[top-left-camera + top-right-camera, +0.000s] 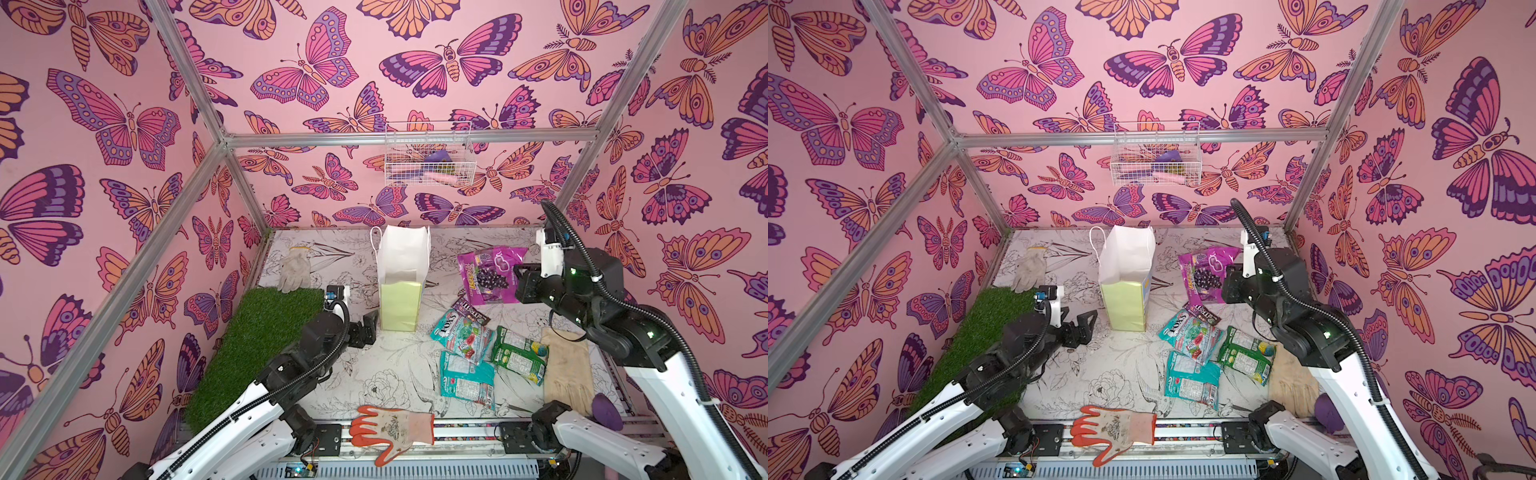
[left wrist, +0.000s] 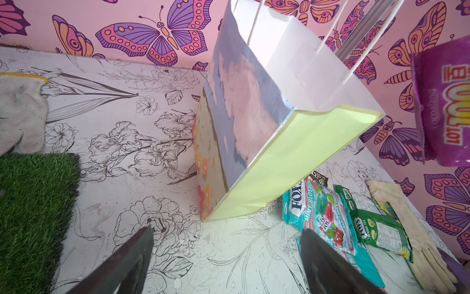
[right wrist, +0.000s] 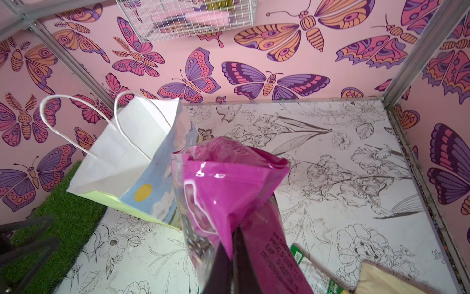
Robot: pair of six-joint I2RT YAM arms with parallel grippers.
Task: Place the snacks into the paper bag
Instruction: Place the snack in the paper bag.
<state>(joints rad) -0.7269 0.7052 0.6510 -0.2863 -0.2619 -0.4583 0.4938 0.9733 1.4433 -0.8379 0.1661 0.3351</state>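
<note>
Your right pincer is clamped on the magenta grape bag, holding it off the tabletop just beside the upright paper bag. Your left pincer stands wide and empty, on the bag's other side. The teal candy bag, second teal bag, green-and-yellow bag and M&M's packet lie on the tabletop.

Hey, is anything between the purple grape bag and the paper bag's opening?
Nothing visible does. The grape bag hangs in the shut right pincer beside the paper bag, whose mouth gapes open. The left pincer stands open beside the bag, clear of the mouth.
</note>
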